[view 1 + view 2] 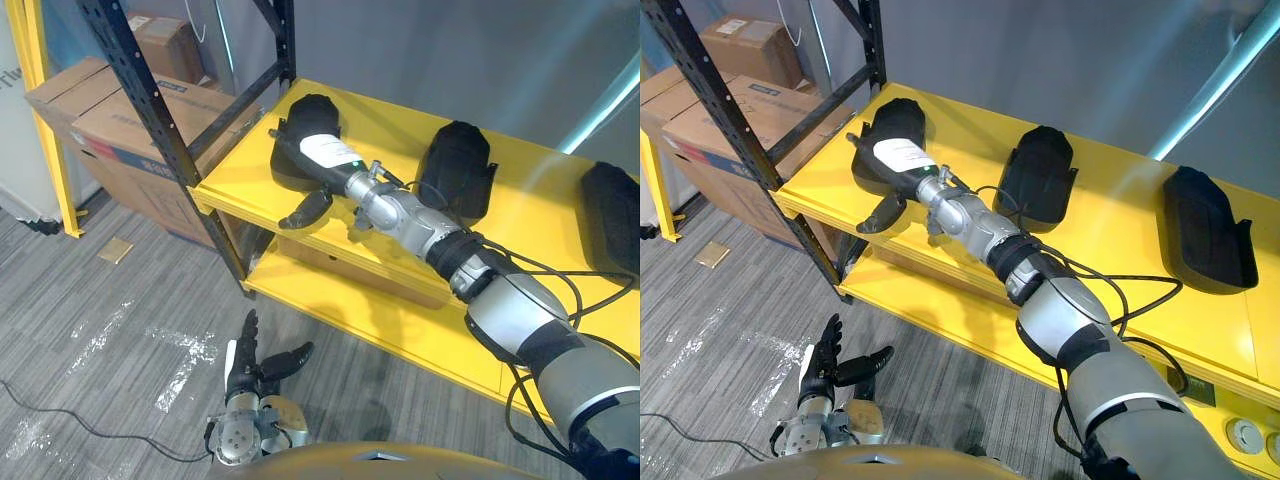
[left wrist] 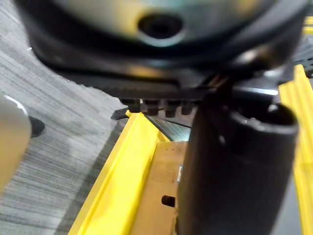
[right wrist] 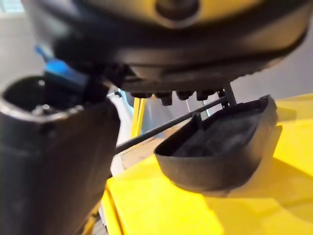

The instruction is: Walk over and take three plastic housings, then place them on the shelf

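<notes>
Head cam: all three black housings sit on the yellow shelf (image 1: 240, 175), well apart. There's a left housing (image 1: 287, 168), a middle housing (image 1: 457, 165) and a right housing (image 1: 1205, 230). The right hand (image 1: 325, 150) hovers above the left housing, thumb poking out to the near side. The left hand (image 1: 245, 370) hangs low over the grey carpet (image 1: 120, 330), fingers spread and loose.

Left wrist cam: the shelf's yellow edge past relaxed fingers.

Right wrist cam: fingers look straight, nothing gripped, and the left housing rests on the shelf just beyond.
</notes>
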You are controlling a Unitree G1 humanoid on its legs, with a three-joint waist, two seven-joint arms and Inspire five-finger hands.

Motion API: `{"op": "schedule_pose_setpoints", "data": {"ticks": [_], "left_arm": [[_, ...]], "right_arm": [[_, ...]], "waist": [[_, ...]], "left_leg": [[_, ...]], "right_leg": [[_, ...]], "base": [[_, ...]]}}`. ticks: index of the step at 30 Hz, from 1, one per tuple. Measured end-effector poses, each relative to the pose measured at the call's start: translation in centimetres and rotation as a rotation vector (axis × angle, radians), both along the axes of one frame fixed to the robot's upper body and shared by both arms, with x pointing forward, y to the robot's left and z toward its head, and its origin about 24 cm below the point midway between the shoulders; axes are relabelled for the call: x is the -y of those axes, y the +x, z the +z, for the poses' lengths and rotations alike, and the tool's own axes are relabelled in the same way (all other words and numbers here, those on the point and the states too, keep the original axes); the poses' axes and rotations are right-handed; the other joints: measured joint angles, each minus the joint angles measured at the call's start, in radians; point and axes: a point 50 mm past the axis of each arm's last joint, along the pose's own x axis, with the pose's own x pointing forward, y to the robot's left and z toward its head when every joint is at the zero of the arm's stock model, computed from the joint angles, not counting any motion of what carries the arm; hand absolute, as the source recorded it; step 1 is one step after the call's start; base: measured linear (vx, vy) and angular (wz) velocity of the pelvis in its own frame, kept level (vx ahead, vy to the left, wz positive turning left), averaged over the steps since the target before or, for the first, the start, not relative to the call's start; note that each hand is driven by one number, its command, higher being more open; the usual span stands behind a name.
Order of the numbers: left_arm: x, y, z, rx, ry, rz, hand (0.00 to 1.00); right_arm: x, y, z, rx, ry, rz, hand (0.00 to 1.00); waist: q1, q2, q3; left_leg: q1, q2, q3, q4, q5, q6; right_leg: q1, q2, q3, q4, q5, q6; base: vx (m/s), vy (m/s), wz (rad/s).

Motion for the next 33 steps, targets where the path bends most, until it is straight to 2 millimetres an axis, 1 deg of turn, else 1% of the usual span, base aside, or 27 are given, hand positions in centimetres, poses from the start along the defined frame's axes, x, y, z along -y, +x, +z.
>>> {"op": "schedule_pose_setpoints", "data": {"ticks": [2,4,6,9,12,15,17,20,22,23,26,29,31,33], "left_arm": [[0.2,-0.2,-0.1,-0.007,-0.008,0.003,1.00],[0.3,-0.2,-0.1,-0.007,-0.010,0.005,1.00],[0.3,-0.1,0.0,-0.004,-0.010,0.006,1.00],[0.2,0.0,0.0,-0.004,-0.011,0.013,1.00],[0.3,0.0,-0.1,-0.016,-0.041,0.043,1.00],[0.4,0.0,-0.3,-0.037,-0.078,0.074,1.00],[0.5,-0.2,-0.6,-0.064,-0.111,0.091,1.00],[0.1,-0.2,-0.8,-0.071,-0.144,0.131,1.00],[-0.2,-0.4,-1.1,-0.085,-0.164,0.164,1.00],[-0.4,-0.7,-1.4,-0.101,-0.174,0.184,1.00],[-0.9,-1.7,-2.5,-0.161,-0.172,0.228,1.00],[-1.4,-2.0,-2.7,-0.164,-0.198,0.283,1.00],[-1.5,-2.0,-2.7,-0.154,-0.200,0.284,1.00],[-1.5,-1.9,-2.7,-0.142,-0.204,0.283,1.00]], "right_arm": [[0.5,0.3,0.5,0.016,0.036,-0.044,1.00],[1.1,0.8,1.4,0.044,0.076,-0.095,1.00],[1.5,1.3,2.4,0.063,0.087,-0.133,1.00],[2.2,1.8,3.2,0.082,0.114,-0.187,1.00],[2.7,2.1,3.1,0.074,0.112,-0.222,1.00],[3.2,2.2,2.9,0.077,0.076,-0.245,1.00],[3.3,2.3,2.9,0.075,0.076,-0.250,1.00],[3.3,2.4,3.3,0.083,0.083,-0.253,1.00],[3.5,2.4,3.6,0.090,0.092,-0.259,1.00],[3.8,2.5,3.7,0.092,0.090,-0.265,1.00],[4.5,2.6,3.8,0.097,0.079,-0.290,1.00],[5.2,2.8,4.2,0.108,0.085,-0.334,1.00],[5.4,2.9,4.2,0.121,0.092,-0.357,1.00],[5.6,3.0,5.0,0.143,0.123,-0.380,1.00]], "waist": [[0.001,0.001,0.002],[0.004,0.003,0.011],[0.008,0.008,0.032],[0.008,0.014,0.056],[0.010,0.015,0.060],[0.016,0.025,0.069],[0.016,0.030,0.074],[0.015,0.039,0.085],[0.013,0.047,0.099],[0.014,0.050,0.103],[0.017,0.049,0.115],[0.026,0.054,0.130],[0.028,0.056,0.134],[0.028,0.064,0.148]], "left_leg": [[-0.002,-0.004,-0.013,0.000,0.002,0.002],[-0.012,-0.010,-0.026,0.000,0.005,0.006],[-0.013,-0.018,-0.031,0.000,0.007,0.008],[-0.018,-0.031,-0.040,0.000,0.007,0.008],[-0.039,-0.036,-0.045,0.000,0.008,0.010],[-0.038,-0.041,-0.045,0.001,0.010,0.012],[-0.038,-0.041,-0.045,0.001,0.013,0.016],[-0.038,-0.048,-0.045,0.001,0.019,0.020],[-0.038,-0.055,-0.044,0.001,0.027,0.024],[-0.038,-0.056,-0.045,0.001,0.027,0.024],[-0.039,-0.063,-0.048,0.001,0.027,0.024],[-0.042,-0.071,-0.050,0.001,0.027,0.024],[-0.044,-0.072,-0.053,0.001,0.027,0.024],[-0.045,-0.073,-0.056,0.001,0.027,0.024]], "right_leg": [[0.000,-0.014,-0.015,0.025,-0.017,-0.001],[-0.010,-0.026,-0.027,0.051,-0.032,0.001],[-0.015,-0.036,-0.031,0.073,-0.044,0.000],[-0.024,-0.056,-0.039,0.105,-0.058,0.004],[-0.050,-0.075,-0.041,0.132,-0.060,0.011],[-0.052,-0.083,-0.042,0.145,-0.061,0.010],[-0.056,-0.088,-0.042,0.162,-0.071,0.008],[-0.066,-0.099,-0.042,0.193,-0.093,0.007],[-0.069,-0.111,-0.045,0.214,-0.110,0.011],[-0.070,-0.113,-0.047,0.219,-0.114,0.007],[-0.072,-0.125,-0.051,0.237,-0.120,0.011],[-0.077,-0.137,-0.053,0.250,-0.123,0.015],[-0.080,-0.145,-0.055,0.258,-0.125,0.018],[-0.080,-0.148,-0.056,0.261,-0.125,0.020]], "base": [[0.02,0.008,0.23],[0.00,0.007,0.19],[-0.02,0.017,0.07],[-0.02,0.021,0.10],[0.01,0.011,0.08],[0.02,0.001,0.03],[-0.01,-0.011,0.02],[-0.04,-0.005,0.03],[-0.05,-0.003,0.07],[-0.02,0.000,0.06],[-0.01,0.003,0.05],[-0.01,0.013,0.06],[0.00,0.004,0.06],[0.00,-0.001,0.02]]}}
